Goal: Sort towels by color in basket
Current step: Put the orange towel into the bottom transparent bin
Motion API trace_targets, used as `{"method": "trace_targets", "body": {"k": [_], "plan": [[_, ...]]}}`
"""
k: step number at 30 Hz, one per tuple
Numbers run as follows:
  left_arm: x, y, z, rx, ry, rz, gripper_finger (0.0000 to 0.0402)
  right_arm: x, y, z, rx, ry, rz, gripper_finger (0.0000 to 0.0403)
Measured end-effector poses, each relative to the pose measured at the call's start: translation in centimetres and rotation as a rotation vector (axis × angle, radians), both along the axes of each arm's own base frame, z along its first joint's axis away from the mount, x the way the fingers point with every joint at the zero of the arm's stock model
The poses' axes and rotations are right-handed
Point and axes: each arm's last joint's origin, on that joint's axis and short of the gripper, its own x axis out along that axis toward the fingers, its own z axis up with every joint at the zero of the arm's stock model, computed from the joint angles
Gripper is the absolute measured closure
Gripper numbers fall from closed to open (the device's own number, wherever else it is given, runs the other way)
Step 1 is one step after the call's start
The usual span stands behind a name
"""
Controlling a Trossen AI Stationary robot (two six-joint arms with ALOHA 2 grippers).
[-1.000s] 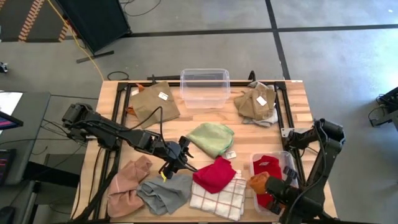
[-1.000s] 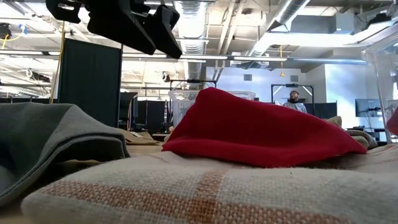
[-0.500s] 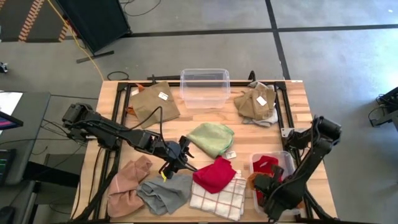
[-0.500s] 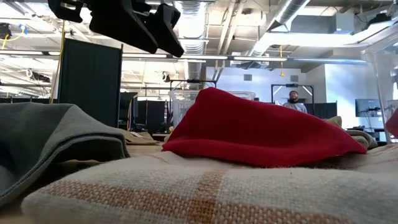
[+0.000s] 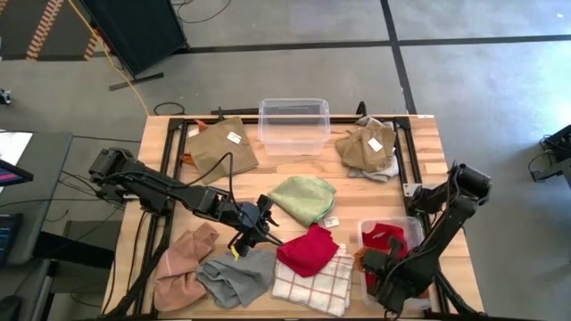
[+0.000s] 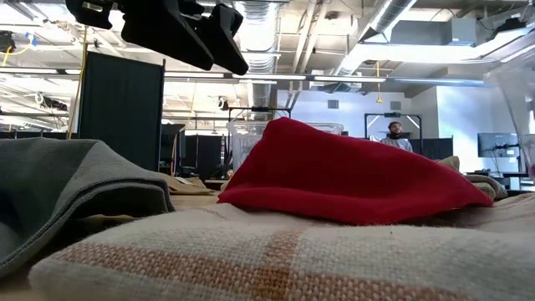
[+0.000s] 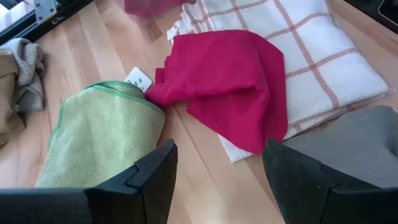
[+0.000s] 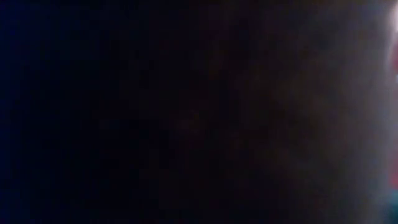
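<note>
My left gripper (image 5: 264, 230) is open and hovers over bare table between the light green towel (image 7: 99, 134), the grey towel (image 5: 236, 276) and the red towel (image 7: 227, 81). That red towel lies partly on the white checked towel (image 5: 312, 283). A pink towel (image 5: 183, 263) lies at the near left. A tan towel (image 5: 221, 143) and a beige pile (image 5: 366, 147) lie at the far side. My right gripper (image 5: 382, 275) is low at the near end of the right clear bin (image 5: 410, 225), over a rust-orange towel (image 5: 359, 258) that barely shows. The right wrist view is dark.
Another red towel (image 5: 385, 237) lies in the right bin. A second clear bin (image 5: 294, 125) stands at the far middle edge. A black frame runs along the table's left and right sides. In the low view, a person stands far off in the room behind the table.
My right arm has swung its gripper toward the table's left at the bin's near end, and now covers most of the rust-orange towel that showed beside it a second ago. My left arm has kept still.
</note>
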Motion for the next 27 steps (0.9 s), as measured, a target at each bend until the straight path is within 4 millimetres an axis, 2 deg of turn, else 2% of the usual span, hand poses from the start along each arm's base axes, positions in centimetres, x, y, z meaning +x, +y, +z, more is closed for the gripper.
{"method": "trace_targets", "body": {"k": [6,11,16,19,22,27], "plan": [[0.0,0.0,0.0,-0.006,0.004,0.005,0.0177,-0.5,-1.2,3.0,0.033,-0.126,-0.017,0.0329],[0.0,0.0,0.0,-0.013,0.006,0.012,0.0177,-0.6,-2.2,4.5,0.044,-0.193,-0.021,0.0271],[0.0,0.0,0.0,-0.012,0.010,0.012,0.0177,-0.7,-2.8,5.0,0.037,-0.184,-0.019,0.0200],[-0.1,0.0,-0.1,-0.011,0.012,0.012,0.0177,-0.9,-3.1,5.0,0.038,-0.136,-0.029,0.0172],[-0.1,0.0,-0.1,-0.010,0.016,0.012,0.0177,-1.0,-3.2,5.2,0.061,-0.130,-0.043,0.0163],[-0.1,0.0,-0.1,-0.009,0.013,0.011,0.0177,-1.4,-3.8,6.5,0.117,-0.164,-0.070,0.0170]]}}
